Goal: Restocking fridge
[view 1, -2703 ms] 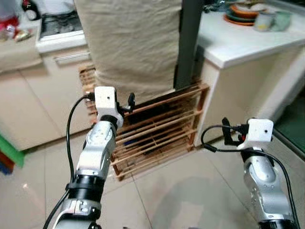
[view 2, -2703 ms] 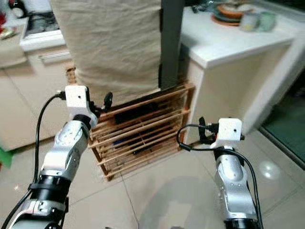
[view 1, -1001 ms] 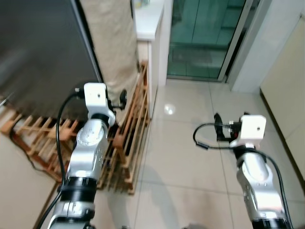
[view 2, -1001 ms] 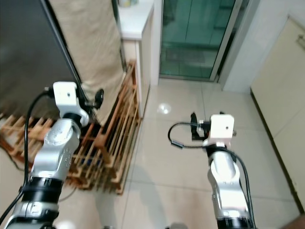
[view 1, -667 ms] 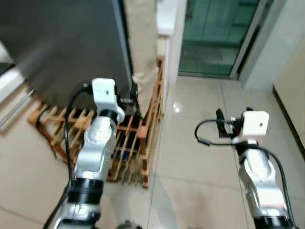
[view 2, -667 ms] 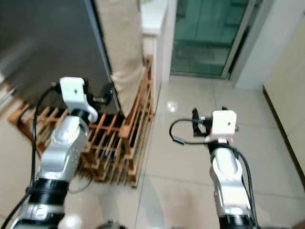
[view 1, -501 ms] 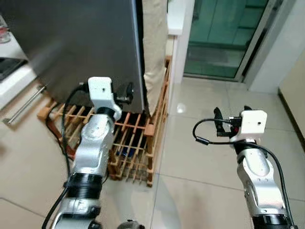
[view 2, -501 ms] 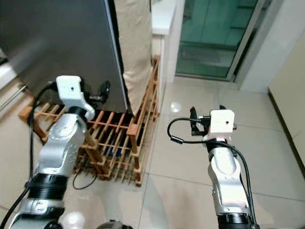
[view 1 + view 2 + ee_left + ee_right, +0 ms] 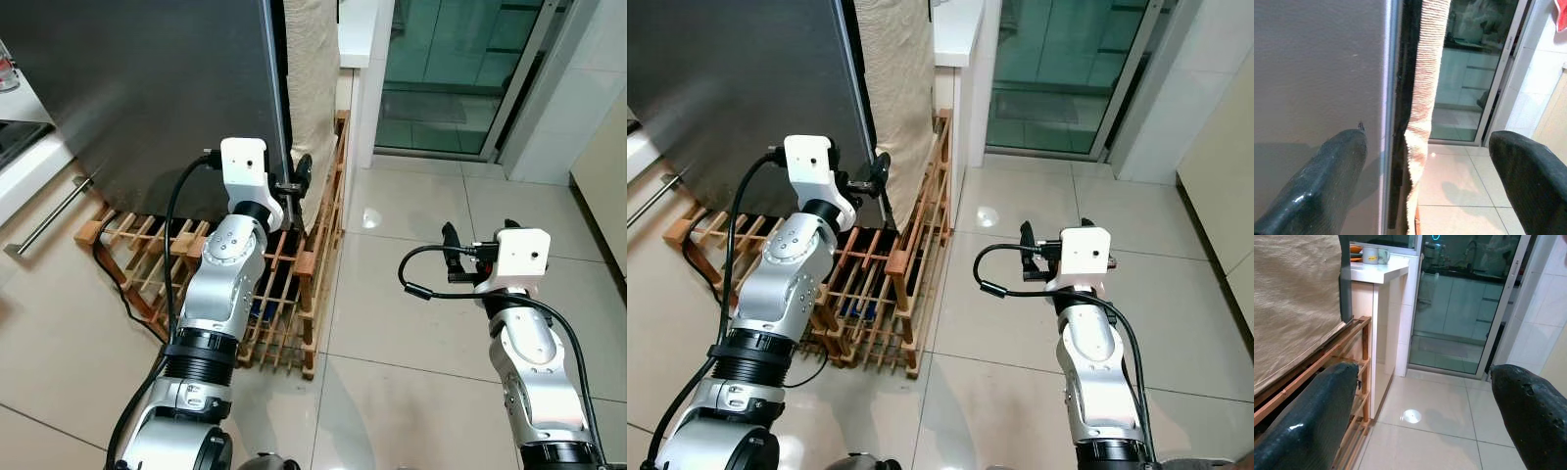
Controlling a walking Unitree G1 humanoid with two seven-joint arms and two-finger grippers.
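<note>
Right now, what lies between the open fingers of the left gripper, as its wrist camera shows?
In the left wrist view, the left gripper frames the fridge door edge and the beige cloth hanging beside it.

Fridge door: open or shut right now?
Shut. The dark fridge door sits flush, its edge seam unbroken in the left wrist view, with the open left gripper at that edge.

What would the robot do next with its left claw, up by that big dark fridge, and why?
Probably ease the left gripper forward onto the fridge door edge. Its fingers are open on either side of that edge, beside the beige cloth, holding nothing yet.
</note>
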